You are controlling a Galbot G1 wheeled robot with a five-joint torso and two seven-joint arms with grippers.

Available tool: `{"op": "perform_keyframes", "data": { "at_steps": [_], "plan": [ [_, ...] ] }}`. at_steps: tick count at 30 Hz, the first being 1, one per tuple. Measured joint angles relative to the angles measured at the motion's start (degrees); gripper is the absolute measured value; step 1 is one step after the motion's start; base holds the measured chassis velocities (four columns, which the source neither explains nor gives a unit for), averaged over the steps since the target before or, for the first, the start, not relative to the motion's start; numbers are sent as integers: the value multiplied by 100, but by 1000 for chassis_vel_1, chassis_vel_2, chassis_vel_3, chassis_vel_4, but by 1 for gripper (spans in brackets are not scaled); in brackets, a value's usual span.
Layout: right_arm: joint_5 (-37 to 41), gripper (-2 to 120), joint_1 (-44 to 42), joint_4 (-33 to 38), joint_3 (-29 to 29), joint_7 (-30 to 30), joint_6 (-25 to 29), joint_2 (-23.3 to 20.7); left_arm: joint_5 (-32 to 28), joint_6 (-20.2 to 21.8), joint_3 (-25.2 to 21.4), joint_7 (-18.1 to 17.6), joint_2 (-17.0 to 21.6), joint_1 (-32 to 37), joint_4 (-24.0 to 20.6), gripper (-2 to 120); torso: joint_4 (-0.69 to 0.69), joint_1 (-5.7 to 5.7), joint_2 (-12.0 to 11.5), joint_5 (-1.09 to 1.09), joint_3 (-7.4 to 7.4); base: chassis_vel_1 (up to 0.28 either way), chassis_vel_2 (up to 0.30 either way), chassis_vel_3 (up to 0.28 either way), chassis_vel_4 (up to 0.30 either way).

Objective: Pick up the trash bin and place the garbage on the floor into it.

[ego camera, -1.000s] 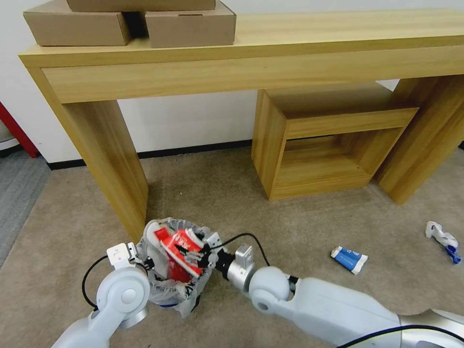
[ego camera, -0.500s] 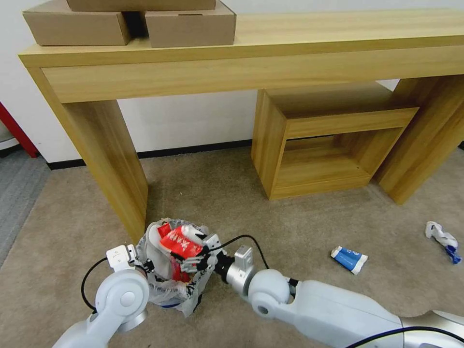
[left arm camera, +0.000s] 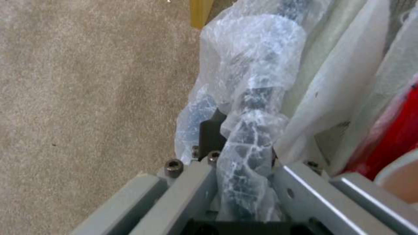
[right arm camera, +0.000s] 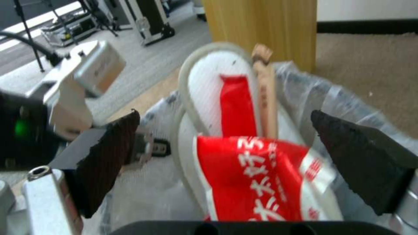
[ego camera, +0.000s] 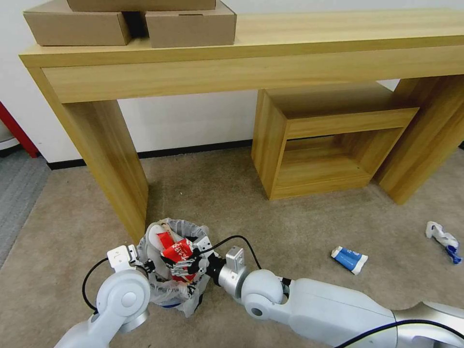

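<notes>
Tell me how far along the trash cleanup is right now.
Partly done. The trash bin already holds a slipper and the red-white carton. The left gripper grips its rim; the right gripper is above the carton, jaws open. The blue-white packet and crumpled paper remain on the floor.

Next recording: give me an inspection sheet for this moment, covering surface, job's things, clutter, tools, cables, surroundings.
Surface: beige carpet floor, flat.
Job's things: trash bin beside the desk leg, bag-lined, holding a red-white carton, a white slipper and a wooden stick. Blue-white packet and crumpled white-blue litter lie on the floor.
Clutter: cardboard boxes on the desk.
Tools: left tool shut on the bin's bagged rim; right tool open over the carton in the bin.
Cables: black cable looping at the right wrist; another by the left wrist.
Surroundings: wooden desk, wooden stool, white wall.
</notes>
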Motion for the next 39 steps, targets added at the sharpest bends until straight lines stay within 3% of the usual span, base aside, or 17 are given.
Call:
{"op": "perform_keyframes", "data": {
  "at_steps": [8,11,16,20,29,33,39],
  "plan": [
    [-112,100,-85,72,885,90,21,-211,88,18,-17,127,11,4,-5,0,-1,0,-1,-2,0,0,0,0,0],
    [-227,100,-296,35,1692,132,64,-413,100,36,-28,174,51,30,-43,0,-2,0,-1,-4,1,0,0,0,0],
    [-456,100,-686,88,2484,249,-16,-688,101,41,-12,187,72,25,-72,0,-3,1,-1,-4,1,0,0,0,0],
    [-971,100,-1493,96,3354,405,-43,-957,150,46,-18,247,83,85,-172,0,-4,1,-1,-4,0,0,0,0,0],
    [-1512,100,-2882,313,4660,395,-56,-844,330,92,-60,302,-32,279,-345,0,-1,0,-1,-2,-1,0,0,0,0],
    [-2014,100,-3981,459,5511,267,-8,-668,341,115,-55,329,26,384,-473,0,0,0,0,-2,-1,0,0,0,0],
    [-2333,100,-4810,608,6134,192,98,-542,340,114,-8,336,69,406,-527,0,-1,0,0,-1,-1,0,0,0,0]
  ]
}}
